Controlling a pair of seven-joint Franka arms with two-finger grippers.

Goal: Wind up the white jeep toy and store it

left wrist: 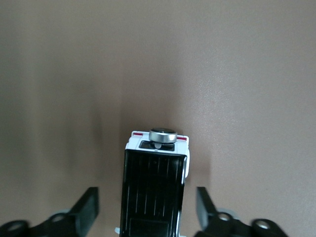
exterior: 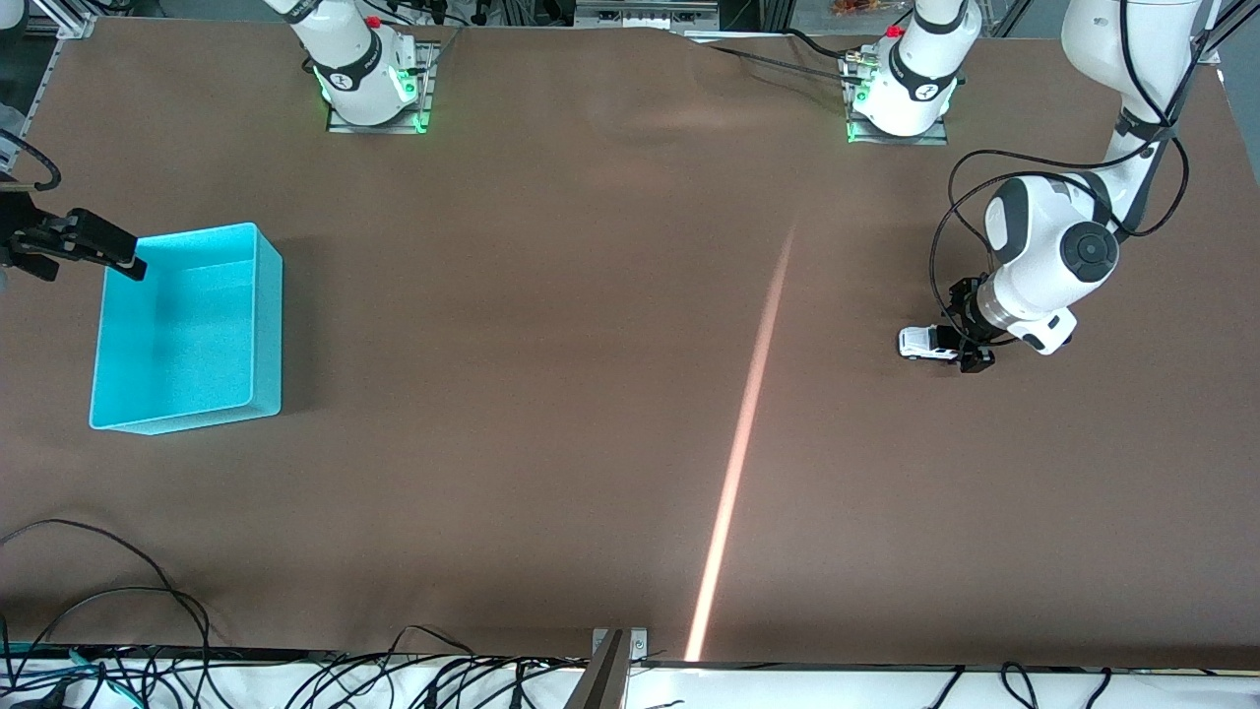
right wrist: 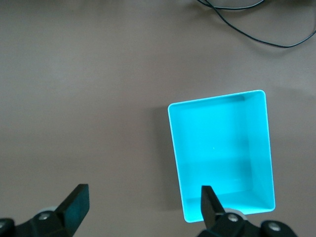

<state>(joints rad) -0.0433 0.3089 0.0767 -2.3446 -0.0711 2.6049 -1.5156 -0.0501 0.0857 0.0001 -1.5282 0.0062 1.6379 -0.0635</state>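
Your left gripper (exterior: pixel 960 347) sits low at the right of the front view, fingers spread wide on either side of the white jeep toy (exterior: pixel 923 342), which rests on the brown table (exterior: pixel 591 394). In the left wrist view the jeep (left wrist: pixel 155 190) lies between the fingers (left wrist: pixel 88 210) with a gap on each side, so nothing is gripped yet. If you close off-centre, one finger may meet the body first and skid or twist the little car away. Its smooth sides could also slip when you drag it to wind. Your right gripper (exterior: pixel 79 241) waits at the left edge of the frame, spread wide above the corner of the empty cyan bin (exterior: pixel 266 325), well apart from the jeep.
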